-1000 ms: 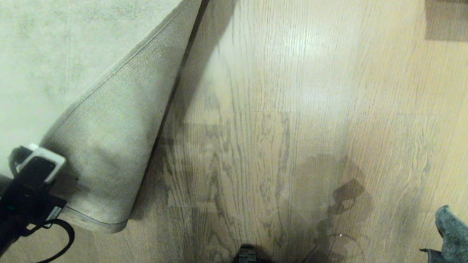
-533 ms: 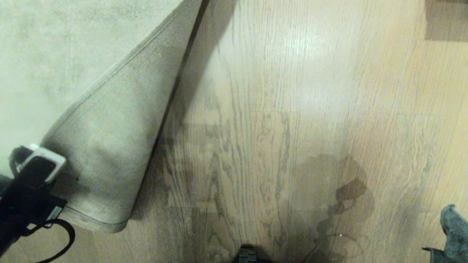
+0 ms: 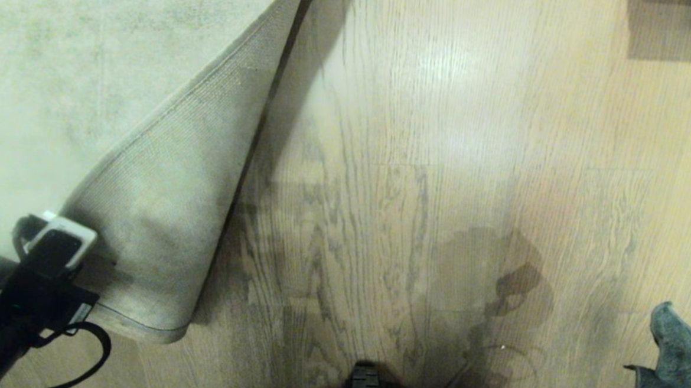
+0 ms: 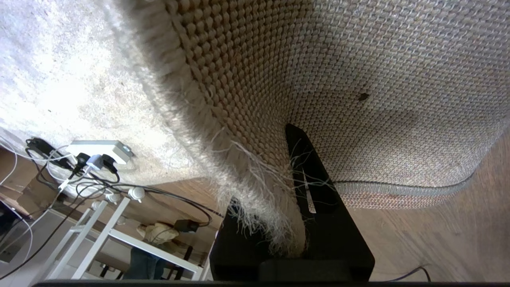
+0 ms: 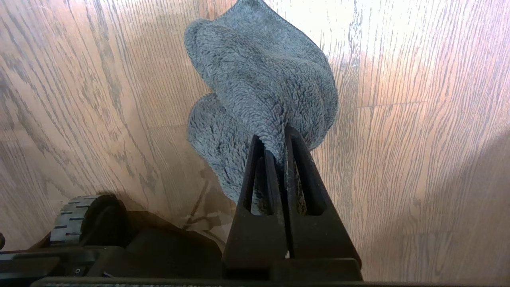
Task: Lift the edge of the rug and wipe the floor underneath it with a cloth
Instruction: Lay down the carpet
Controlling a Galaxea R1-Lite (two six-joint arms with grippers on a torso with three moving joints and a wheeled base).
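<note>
At the lower left of the head view our left gripper (image 4: 293,191) is clamped on the rug edge (image 3: 144,207), folded back over the rug (image 3: 63,55) with its woven underside up. The fold runs long from the lower left to the top middle. Beside it lies bare floor (image 3: 443,134). Past the rug we see a power strip (image 4: 99,149) with cables. At the lower right our right gripper (image 5: 281,139) pinches the cloth (image 5: 263,83), which hangs over the floor.

Coarse woven rug edge (image 4: 247,79), fuzzy cloth (image 5: 263,83), glossy wood floor (image 3: 443,134)
</note>
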